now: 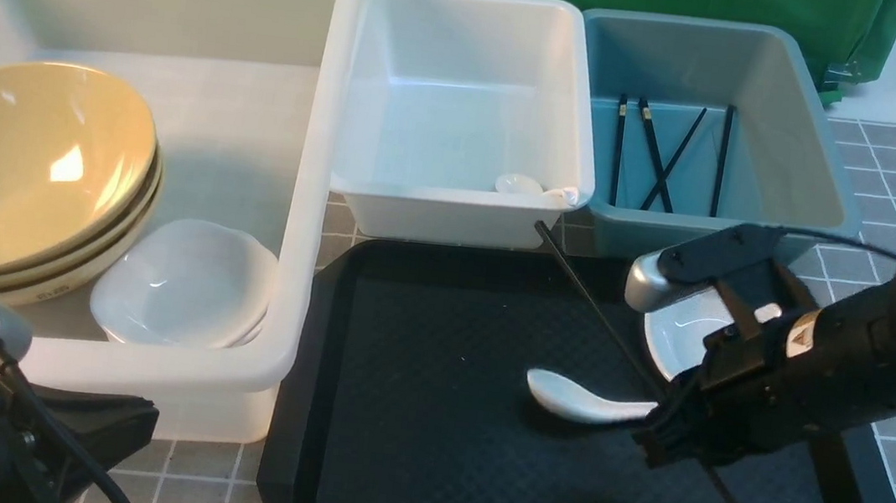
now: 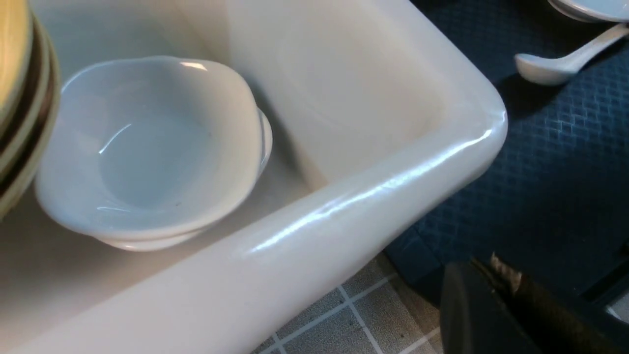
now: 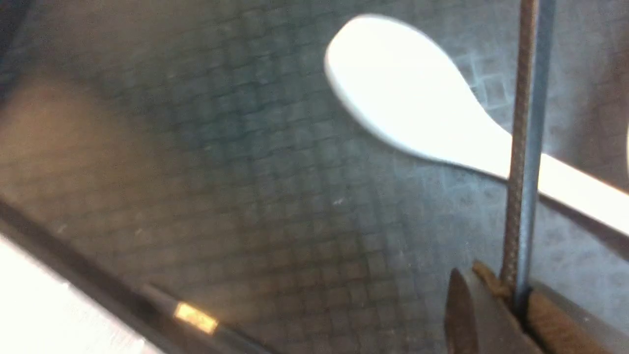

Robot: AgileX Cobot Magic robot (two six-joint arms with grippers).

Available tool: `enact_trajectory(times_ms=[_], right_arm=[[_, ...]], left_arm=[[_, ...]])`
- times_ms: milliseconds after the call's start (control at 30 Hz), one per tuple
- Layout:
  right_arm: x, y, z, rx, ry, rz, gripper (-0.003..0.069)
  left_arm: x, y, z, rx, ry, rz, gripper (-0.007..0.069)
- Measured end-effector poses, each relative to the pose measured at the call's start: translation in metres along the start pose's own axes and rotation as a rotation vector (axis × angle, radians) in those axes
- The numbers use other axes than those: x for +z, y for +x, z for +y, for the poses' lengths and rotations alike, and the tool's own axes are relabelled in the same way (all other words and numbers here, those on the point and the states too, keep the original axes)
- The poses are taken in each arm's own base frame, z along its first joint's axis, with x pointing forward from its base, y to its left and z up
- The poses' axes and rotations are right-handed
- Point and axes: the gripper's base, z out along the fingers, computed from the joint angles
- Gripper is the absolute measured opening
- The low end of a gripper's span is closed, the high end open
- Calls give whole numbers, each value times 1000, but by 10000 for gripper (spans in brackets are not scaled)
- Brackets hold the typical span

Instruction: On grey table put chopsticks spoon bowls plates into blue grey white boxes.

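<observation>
My right gripper (image 1: pixel 668 433) (image 3: pixel 516 300) is low over the black tray (image 1: pixel 433 385), shut on one black chopstick (image 1: pixel 594 302) (image 3: pixel 528 123). The stick's far end points at the gap between the white box (image 1: pixel 452 218) and the blue box (image 1: pixel 815 141). A white spoon (image 1: pixel 574 401) (image 3: pixel 403 93) lies on the tray beside the gripper, and a white plate (image 1: pixel 679 333) sits partly hidden under the arm. Several chopsticks (image 1: pixel 661 153) lie in the blue box, and a spoon (image 1: pixel 519 184) in the white box. My left gripper (image 2: pixel 491 275) is shut and holds nothing.
The large whitish box (image 1: pixel 312 185) (image 2: pixel 373 182) holds stacked yellow bowls (image 1: pixel 20 160) and white plates (image 1: pixel 183 280) (image 2: pixel 147 147). Grey table tiles (image 2: pixel 334 324) show between that box and the tray. A second black stick with a gold band (image 3: pixel 196 317) lies by the tray's edge.
</observation>
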Motion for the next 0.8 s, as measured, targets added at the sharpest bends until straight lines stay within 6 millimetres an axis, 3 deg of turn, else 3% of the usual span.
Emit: enact_trajectory(times_ms=[167,267,300,433,500,533,633,700,800], right_arm=[[-30,-36,1,-103,44,-174,56],[-45,-81,-12,-146,134,-414,56],[-45,-87,-15,-143,145,-441,56],[-31,-139,-60,-76,254,-631,59],[-21,-152,-75,-52,275,-647,67],[-7,-164,-92,-24,291,-637,97],[12,-174,-113,33,286,-568,205],[16,-174,-118,57,279,-538,250],[11,-172,-120,104,241,-402,394]], left_arm=[[0,-1,1,0,-7,-9,-8],[0,-1,1,0,-9,-11,-8],[0,-1,1,0,-9,-11,-8],[0,-1,1,0,-9,-11,-8],[0,-1,1,0,-9,-11,-8],[0,-1,1,0,-9,-11,-8],[0,-1,1,0,-9,-11,-8],[0,-1,1,0,-8,-10,-8],[0,0,0,0,-2,-3,-8]])
